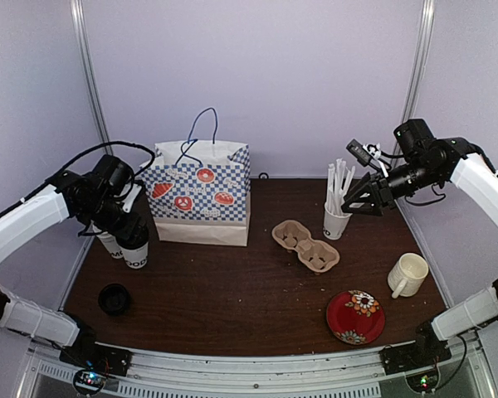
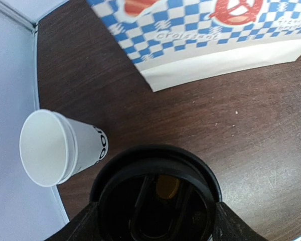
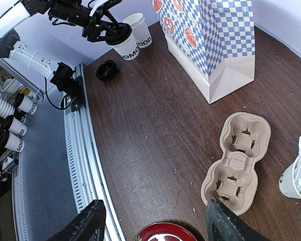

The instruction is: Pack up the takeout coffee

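Top view: L gripper [image 1: 129, 234] is down over lidded cup [image 1: 136, 254] at table's left side, just left of checkered bag [image 1: 201, 195]. Unlidded cup [image 1: 109, 243] stands just behind it. R gripper [image 1: 358, 199] hangs by stirrer cup [image 1: 337, 220], fingers apart, holding nothing.

L wrist: my fingers [image 2: 83, 226] are clamped on lidded cup [image 2: 155, 191] at its black lid; unlidded cup [image 2: 52, 148] is nearby, by the wall.

R wrist: my fingers [image 3: 88, 223] are wide apart above the table, w/ cardboard carrier [image 3: 236, 160] just beside them.

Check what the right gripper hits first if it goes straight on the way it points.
The right gripper probably meets bare table, past the cup carrier and the red plate; depth unclear.
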You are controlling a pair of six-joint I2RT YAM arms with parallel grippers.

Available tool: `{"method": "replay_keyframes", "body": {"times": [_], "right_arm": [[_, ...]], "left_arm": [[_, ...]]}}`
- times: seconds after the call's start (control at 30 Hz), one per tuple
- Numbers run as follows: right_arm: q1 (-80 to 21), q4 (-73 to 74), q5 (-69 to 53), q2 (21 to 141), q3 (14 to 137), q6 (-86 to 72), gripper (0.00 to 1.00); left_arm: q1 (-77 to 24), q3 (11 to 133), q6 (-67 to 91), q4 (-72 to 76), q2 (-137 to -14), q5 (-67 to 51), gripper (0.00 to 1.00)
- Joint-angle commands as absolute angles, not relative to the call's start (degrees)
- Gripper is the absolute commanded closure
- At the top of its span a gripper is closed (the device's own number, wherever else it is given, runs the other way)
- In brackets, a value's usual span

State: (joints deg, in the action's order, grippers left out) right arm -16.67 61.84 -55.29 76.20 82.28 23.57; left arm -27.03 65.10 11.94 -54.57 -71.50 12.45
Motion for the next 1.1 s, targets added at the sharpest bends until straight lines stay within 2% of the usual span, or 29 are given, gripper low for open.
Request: {"method": "replay_keyframes", "body": {"times": [0.0,0.4,0.77,1.07], "right_arm": [[-16.3,61.0,-56.2,76.2,84.0,22.9,0.28],[-16.3,61.0,-55.9,74.2,82.6,23.3,0.28],[-16.2,60.6,-56.1,74.0,81.7,23.6,0.28],[-16.2,60.4,-56.2,74.4,81.2,23.6,0.28]], "left_arm": [[-24.3,63.2,16.2,-54.2,-70.8,14.0,0.31],[-18.9,72.0,14.2,-45.4,-83.7,10.8,0.31],[-16.7,68.8,16.9,-36.1,-87.6,8.2,0.3],[-16.3,67.4,18.5,-38.0,-88.3,8.9,0.25]]}}
